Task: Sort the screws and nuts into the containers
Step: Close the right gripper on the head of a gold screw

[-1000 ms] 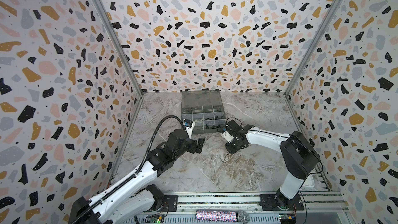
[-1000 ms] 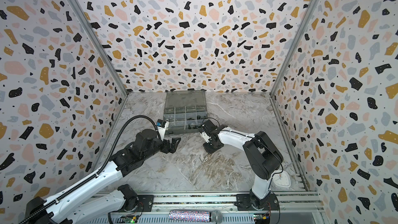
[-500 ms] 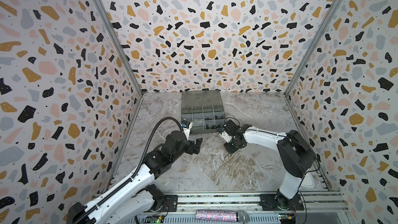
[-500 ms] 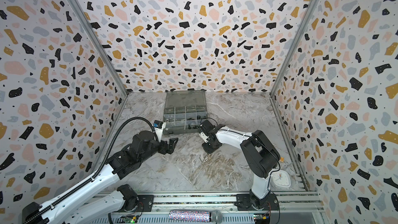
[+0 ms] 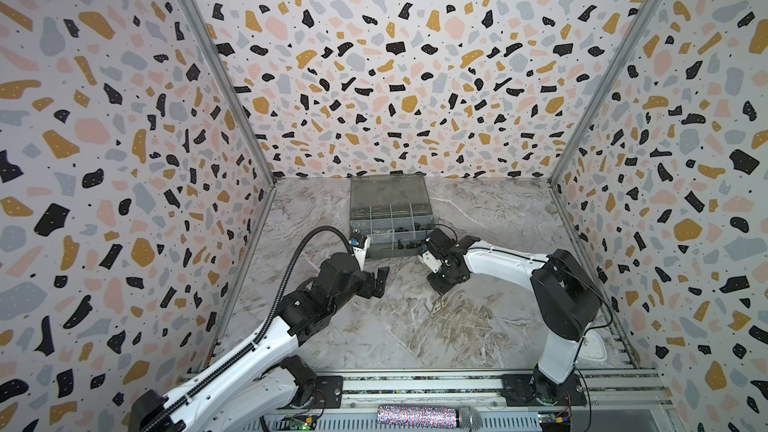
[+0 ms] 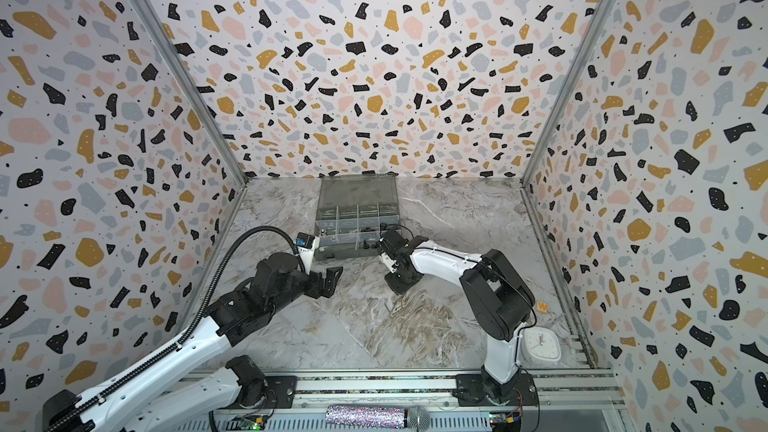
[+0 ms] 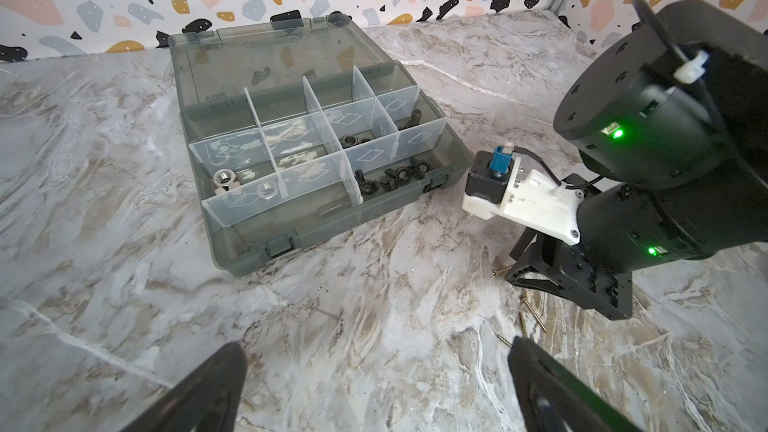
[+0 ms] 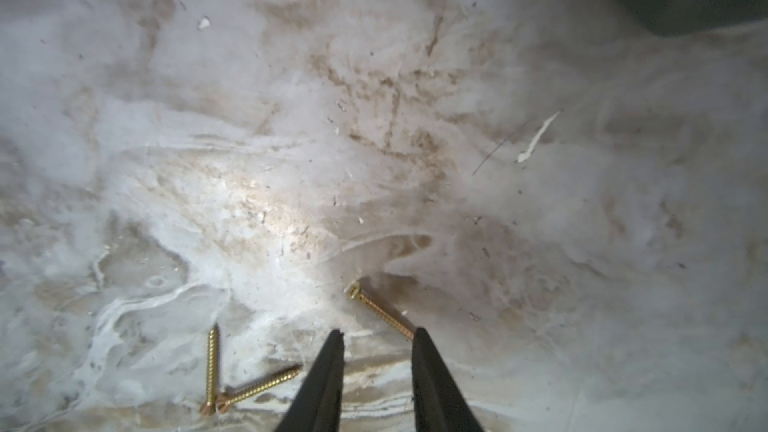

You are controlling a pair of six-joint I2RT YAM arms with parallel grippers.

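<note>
The smoky-grey organizer box (image 5: 390,218) (image 6: 357,218) (image 7: 249,243) lies open at the back, its lid flat behind it. Its containers hold silver nuts (image 7: 224,178), black wing nuts (image 7: 399,174), black nuts (image 7: 351,141) and one black bolt (image 7: 417,116). Gold screws (image 8: 380,313) (image 8: 212,367) (image 7: 534,313) lie loose on the marble in front of the box. My right gripper (image 5: 440,284) (image 6: 397,284) (image 8: 379,334) points down at them, open a little, one fingertip touching a screw's point. My left gripper (image 5: 376,284) (image 6: 330,280) (image 7: 376,347) hovers wide open and empty.
A white clock (image 6: 540,344) lies by the right arm's base, with a small orange piece (image 6: 541,306) behind it. A microphone with a glittery handle (image 5: 419,415) lies on the front rail. Patterned walls close in three sides.
The right arm's elbow has shifted a little to the left while its gripper stays low over the same screws. The left arm has drawn back slightly, jaws still wide.
</note>
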